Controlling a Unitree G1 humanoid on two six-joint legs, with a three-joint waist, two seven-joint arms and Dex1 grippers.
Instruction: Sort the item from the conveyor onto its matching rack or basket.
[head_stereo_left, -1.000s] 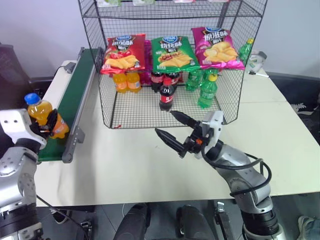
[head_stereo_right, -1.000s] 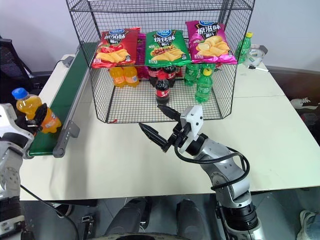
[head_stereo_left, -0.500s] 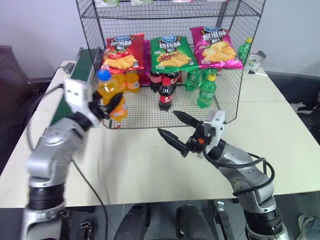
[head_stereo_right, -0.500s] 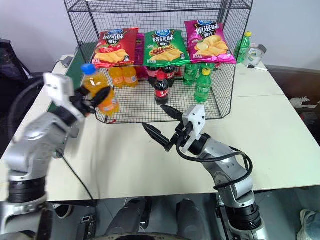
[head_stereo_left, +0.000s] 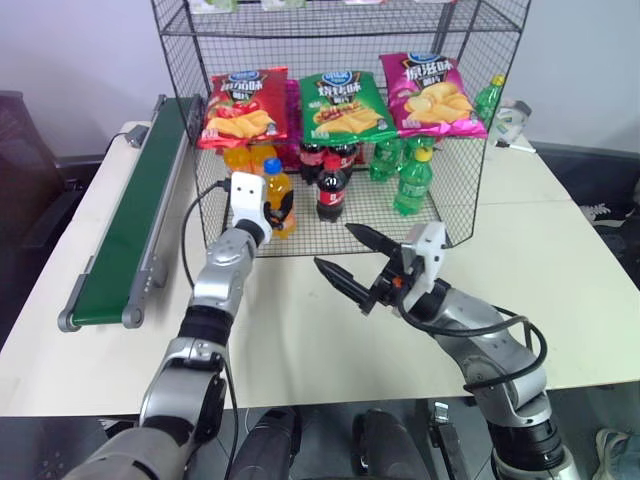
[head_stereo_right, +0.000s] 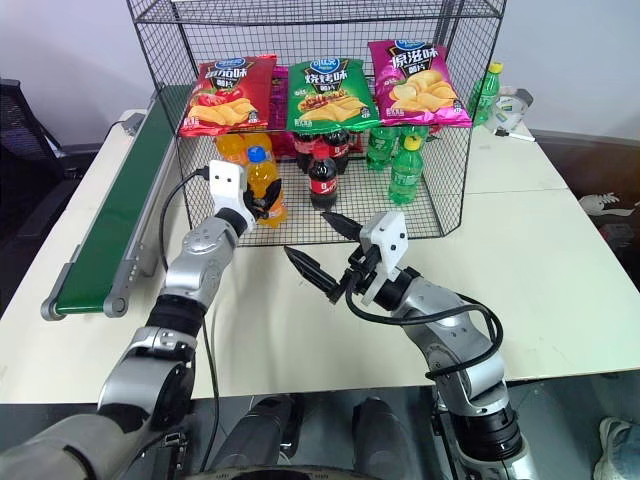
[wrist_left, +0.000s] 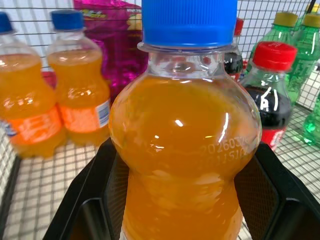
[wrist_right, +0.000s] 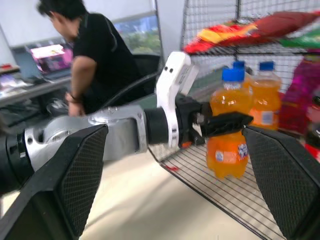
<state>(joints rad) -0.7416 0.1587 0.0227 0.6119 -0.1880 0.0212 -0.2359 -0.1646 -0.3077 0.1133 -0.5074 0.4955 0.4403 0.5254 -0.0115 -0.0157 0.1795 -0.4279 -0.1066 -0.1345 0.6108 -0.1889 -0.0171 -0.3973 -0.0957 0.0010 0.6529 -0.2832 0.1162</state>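
Bottle (head_stereo_left: 277, 195) of orange soda clamped in left gripper (head_stereo_left: 268, 212), at rack's (head_stereo_left: 455, 215) seven o'clock corner. Right gripper (head_stereo_left: 350, 255) spread wide, empty.

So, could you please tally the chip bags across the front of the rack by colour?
Red bag: 1
Green bag: 1
Pink bag: 1
Total: 3
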